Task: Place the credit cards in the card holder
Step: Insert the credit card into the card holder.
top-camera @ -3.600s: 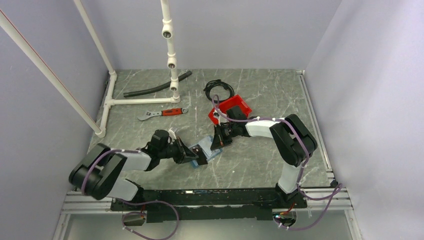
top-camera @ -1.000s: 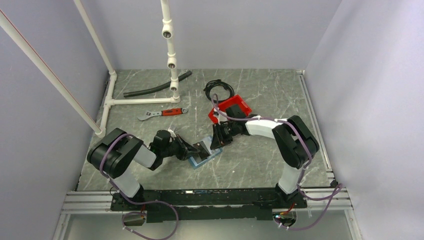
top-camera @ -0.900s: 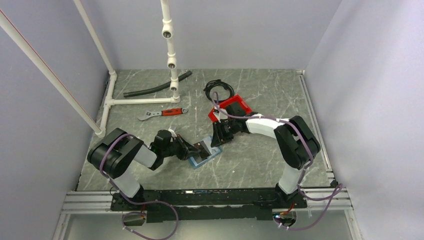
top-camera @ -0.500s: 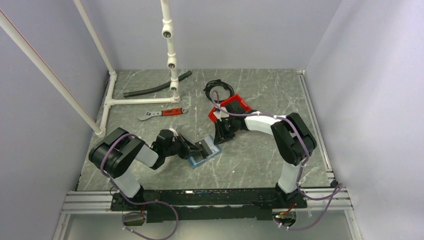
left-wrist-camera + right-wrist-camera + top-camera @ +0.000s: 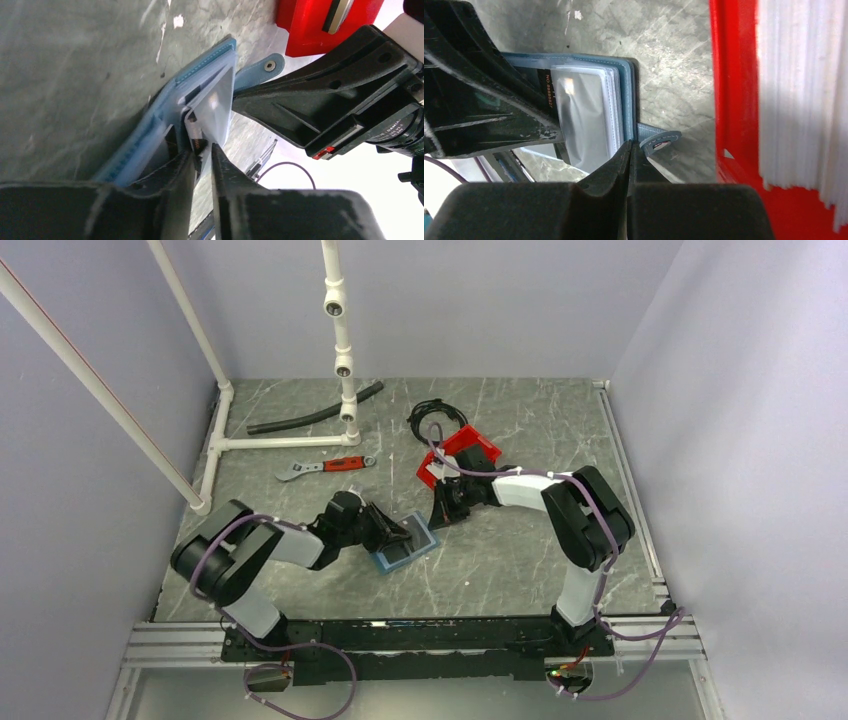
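The left gripper has its fingers slightly parted at the blue card holder's clear sleeve, a black card already mostly inside. The right gripper, pressed together, appears to steady the holder's opposite edge. A skewed push could buckle the card.

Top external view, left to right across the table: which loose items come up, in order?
Wrench → card holder → red bin.

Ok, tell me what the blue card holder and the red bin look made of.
Card holder: probably faux leather or soft vinyl, matte, with stitched edges; its inner sleeves look like glossy clear plastic, catching glare. Red bin: seemingly hard molded plastic, smooth, slightly shiny.
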Motion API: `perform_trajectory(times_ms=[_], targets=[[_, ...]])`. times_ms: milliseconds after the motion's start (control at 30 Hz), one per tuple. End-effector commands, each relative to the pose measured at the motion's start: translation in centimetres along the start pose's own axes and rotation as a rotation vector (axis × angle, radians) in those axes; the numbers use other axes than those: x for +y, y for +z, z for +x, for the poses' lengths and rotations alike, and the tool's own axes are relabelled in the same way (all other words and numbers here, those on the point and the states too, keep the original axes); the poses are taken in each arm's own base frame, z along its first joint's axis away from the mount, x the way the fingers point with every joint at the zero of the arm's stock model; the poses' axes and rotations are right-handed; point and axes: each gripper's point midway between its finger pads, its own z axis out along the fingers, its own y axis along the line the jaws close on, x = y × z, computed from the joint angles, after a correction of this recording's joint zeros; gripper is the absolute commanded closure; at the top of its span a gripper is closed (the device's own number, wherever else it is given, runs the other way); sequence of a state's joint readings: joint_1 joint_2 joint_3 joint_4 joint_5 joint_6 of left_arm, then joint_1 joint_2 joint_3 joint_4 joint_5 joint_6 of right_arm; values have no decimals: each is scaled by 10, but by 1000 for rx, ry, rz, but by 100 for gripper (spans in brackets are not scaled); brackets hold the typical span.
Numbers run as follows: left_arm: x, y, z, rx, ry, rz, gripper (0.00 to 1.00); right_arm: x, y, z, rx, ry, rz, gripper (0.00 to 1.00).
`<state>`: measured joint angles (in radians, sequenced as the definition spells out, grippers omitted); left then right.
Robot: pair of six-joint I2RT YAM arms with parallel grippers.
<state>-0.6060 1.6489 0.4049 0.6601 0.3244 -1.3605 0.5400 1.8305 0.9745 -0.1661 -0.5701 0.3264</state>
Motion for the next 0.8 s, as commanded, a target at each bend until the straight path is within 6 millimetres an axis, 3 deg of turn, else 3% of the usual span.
perform_trajectory(times_ms=[0,133,333,500,633,767], targets=[[31,-18,-1,-45,35,-200,66,19,4,11,40,-16,-67,100],[28,-27,3,-26,54,-220,51,22,-2,8,33,-39,-60,100],[25,-31,11,29,73,-237,44,29,-14,3,23,-73,-41,100],[21,-24,9,51,104,-248,38,38,-24,-1,10,-97,-49,91],[0,-9,6,58,109,-198,38,46,-24,-1,4,-74,-99,91],[-13,-9,4,34,163,-271,22,47,-19,4,8,-44,-119,93]])
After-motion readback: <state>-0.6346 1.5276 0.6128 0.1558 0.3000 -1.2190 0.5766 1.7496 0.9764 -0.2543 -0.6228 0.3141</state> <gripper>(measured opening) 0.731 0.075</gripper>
